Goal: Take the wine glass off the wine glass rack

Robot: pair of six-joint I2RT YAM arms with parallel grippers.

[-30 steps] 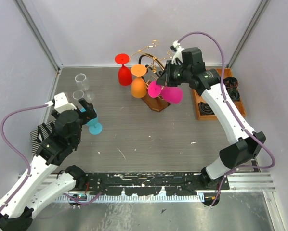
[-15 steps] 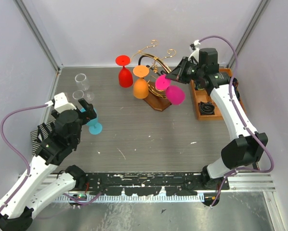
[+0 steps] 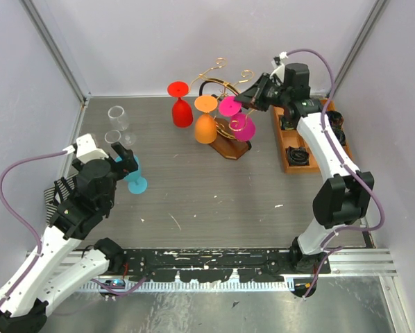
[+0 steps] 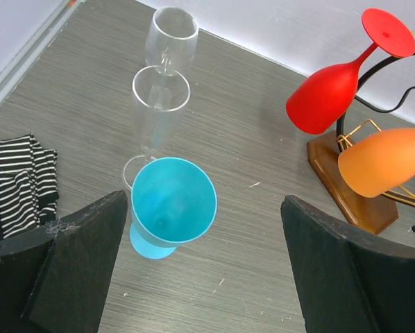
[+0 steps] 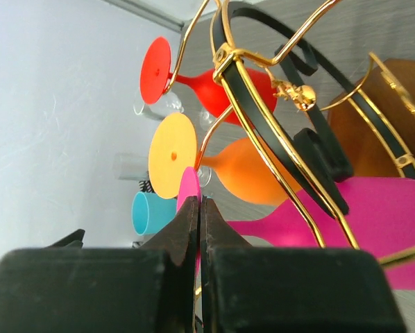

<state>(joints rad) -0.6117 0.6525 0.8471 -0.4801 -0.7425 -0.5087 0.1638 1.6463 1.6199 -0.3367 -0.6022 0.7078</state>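
Gold curled-wire wine glass rack (image 3: 228,146), smooth magenta wine glass (image 3: 243,130)

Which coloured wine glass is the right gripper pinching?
The magenta wine glass: the right gripper is shut on the edge of its foot. The red wine glass and the orange wine glass hang untouched to its left.

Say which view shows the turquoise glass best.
Left wrist view: the turquoise glass shows large, bowl and foot. The top view hides part behind the left arm; the right wrist view catches only a small part.
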